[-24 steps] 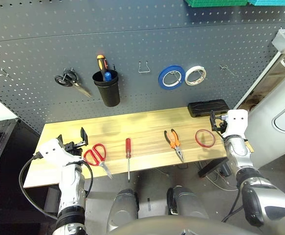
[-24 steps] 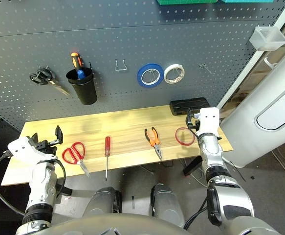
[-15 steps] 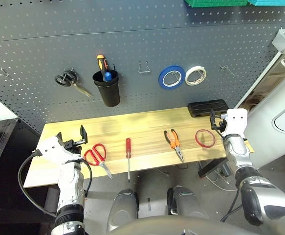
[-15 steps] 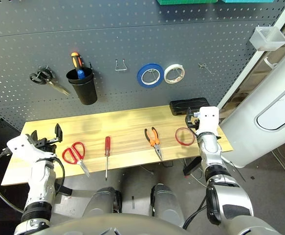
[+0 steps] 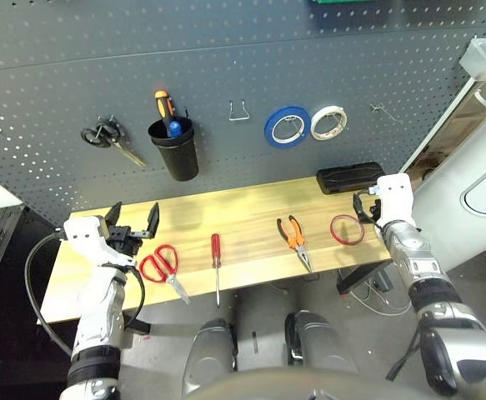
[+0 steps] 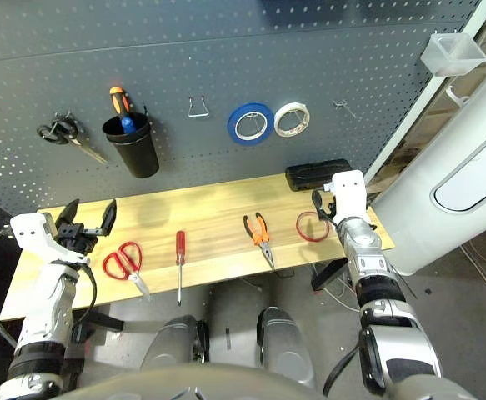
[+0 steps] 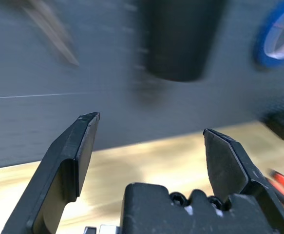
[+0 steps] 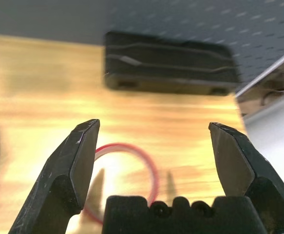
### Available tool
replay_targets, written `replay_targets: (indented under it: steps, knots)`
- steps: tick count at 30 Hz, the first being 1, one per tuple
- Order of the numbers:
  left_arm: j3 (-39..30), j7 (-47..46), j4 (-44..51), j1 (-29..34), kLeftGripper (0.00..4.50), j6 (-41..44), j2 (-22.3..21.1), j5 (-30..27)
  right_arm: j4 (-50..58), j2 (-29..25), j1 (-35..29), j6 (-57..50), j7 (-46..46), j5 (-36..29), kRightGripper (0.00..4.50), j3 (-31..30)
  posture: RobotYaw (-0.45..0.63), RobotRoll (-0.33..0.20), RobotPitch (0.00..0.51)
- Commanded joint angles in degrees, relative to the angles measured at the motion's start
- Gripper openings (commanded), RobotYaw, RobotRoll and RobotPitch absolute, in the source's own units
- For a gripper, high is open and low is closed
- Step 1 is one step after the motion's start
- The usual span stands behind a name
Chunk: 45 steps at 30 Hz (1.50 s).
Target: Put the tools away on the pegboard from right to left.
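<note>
on the wooden surface [image 5: 243, 218] four tools lie in a row. the red tape ring [image 5: 347, 228] is farthest to the right, lying flat. next to it come the orange-and-black pliers [image 5: 295, 241], then the red-handled screwdriver [image 5: 217, 263], then the red-handled scissors [image 5: 162, 265] at the left. the right pincer [image 5: 362, 206] hangs just beside the tape ring, with its two black fingers spread wide and nothing between them. in the right wrist view the ring [image 8: 127, 175] lies on the wood between the fingers and a black case [image 8: 170, 63] sits past it by the wall. the left pincer [image 5: 134, 222] is up over the left end of the surface, near the red scissors, also spread wide and holding nothing. behind the surface stands the dark grey pegboard [image 5: 251, 75]. on it hang black-handled scissors [image 5: 109, 140], a black cup [image 5: 176, 150] with an orange-handled screwdriver [image 5: 164, 107] in it, a blue tape roll [image 5: 288, 127] and a white tape roll [image 5: 329, 122].
</note>
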<state>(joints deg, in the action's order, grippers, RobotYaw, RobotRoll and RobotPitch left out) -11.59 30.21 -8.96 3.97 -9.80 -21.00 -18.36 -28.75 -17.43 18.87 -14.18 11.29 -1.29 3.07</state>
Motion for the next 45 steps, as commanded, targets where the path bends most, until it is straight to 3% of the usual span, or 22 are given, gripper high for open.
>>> replay_targets:
  steps: [1,8,16,19,24,28,29,30,34,41,45]
  knots:
    - [3.0,5.1,5.7,2.1,4.48,5.5,-2.2,-1.7,3.5,-1.2,-0.4,-10.2,3.8,0.8,4.50,-2.9,-0.02,0.000,0.165]
    - [5.8,9.8,19.9,6.6,4.48,17.8,-6.6,-6.3,-0.6,-1.4,2.4,-16.7,7.0,1.9,4.50,-5.8,0.01,0.000,0.218]
    - [4.6,9.7,25.7,9.0,4.48,22.1,-8.9,-7.0,-15.4,1.4,7.6,-12.2,6.7,3.4,4.50,-6.7,0.04,0.000,0.210]
    - [4.3,9.5,26.6,8.6,4.50,23.1,-9.1,-7.1,-21.7,2.8,9.9,-9.5,6.7,3.8,3.91,-7.0,0.05,0.000,0.198]
    - [4.0,9.4,26.8,7.4,4.50,23.8,-9.3,-6.6,-30.5,3.9,13.2,-5.5,4.9,3.9,2.12,-6.1,0.06,0.000,0.168]
    - [4.2,9.5,25.8,5.6,4.50,23.6,-9.0,-6.0,-31.6,3.3,14.5,-3.3,4.1,3.6,0.59,-5.5,0.05,0.000,0.145]
    - [4.3,9.5,25.5,5.1,4.50,23.5,-8.9,-5.9,-30.9,3.1,14.5,-2.9,3.6,3.4,0.20,-5.2,0.05,0.000,0.142]
    - [4.4,9.6,25.1,4.5,4.50,23.3,-8.8,-5.8,-29.8,2.7,14.3,-2.6,3.2,3.4,0.09,-4.9,0.04,0.000,0.136]
    - [4.1,9.3,23.6,3.0,4.50,22.1,-8.1,-5.3,-22.2,1.3,11.6,-3.7,2.3,3.0,0.09,-4.2,0.03,0.000,0.118]
    - [-2.0,8.6,20.5,2.8,4.50,18.7,-7.6,-7.5,4.4,-0.7,-0.1,-9.4,1.8,2.2,0.09,-2.1,0.01,0.000,0.082]
    - [-4.6,10.5,19.7,4.2,4.50,17.0,-8.4,-7.6,14.5,-1.0,-4.1,-11.9,1.4,1.9,0.09,-1.1,0.01,0.000,0.053]
